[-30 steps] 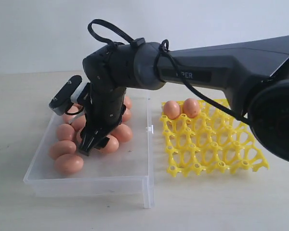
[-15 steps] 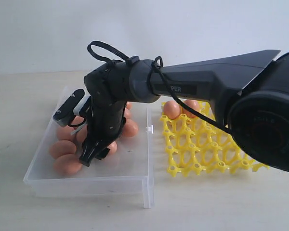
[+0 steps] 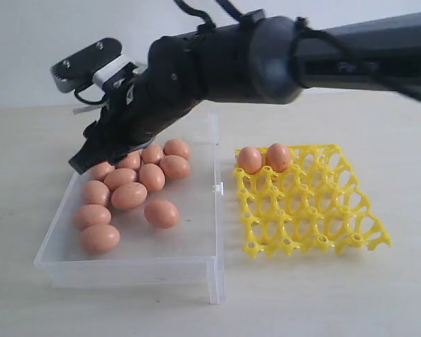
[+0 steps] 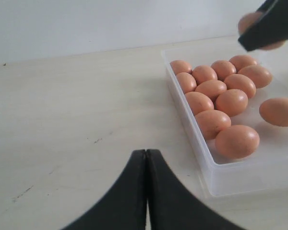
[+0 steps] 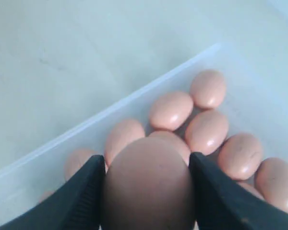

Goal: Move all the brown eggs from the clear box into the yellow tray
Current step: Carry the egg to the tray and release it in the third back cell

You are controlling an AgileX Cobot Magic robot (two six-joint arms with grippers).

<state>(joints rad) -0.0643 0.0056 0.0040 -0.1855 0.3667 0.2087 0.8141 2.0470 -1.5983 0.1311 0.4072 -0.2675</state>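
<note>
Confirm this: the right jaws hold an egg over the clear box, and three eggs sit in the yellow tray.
Wrong count: the exterior view shows two brown eggs in the yellow tray, not three. The right jaws do hold an egg over the clear box.

1. Brown eggs (image 3: 129,195): uniform matte orange-brown, plain surface. The two in the tray have the same colour as those in the box.
2. Held egg (image 5: 147,191): same brown, darker where shaded in the right wrist view.
3. Clear box (image 3: 126,270): colourless transparent plastic, with edges that read whitish.
4. Yellow tray (image 3: 316,210): solid bright yellow, with a repeating open lattice pattern of cup-shaped holes.
5. Right claw (image 5: 148,165): plain black fingers.
6. Right arm (image 3: 358,45): dark grey to black.
7. Camera housing (image 3: 84,60) on that arm: grey with a white section.
8. Left claw (image 4: 147,155): plain black.
9. Tabletop (image 3: 323,302): pale beige, plain, with a few small dark scuffs.
10. Wall (image 3: 28,42): plain off-white.
</note>
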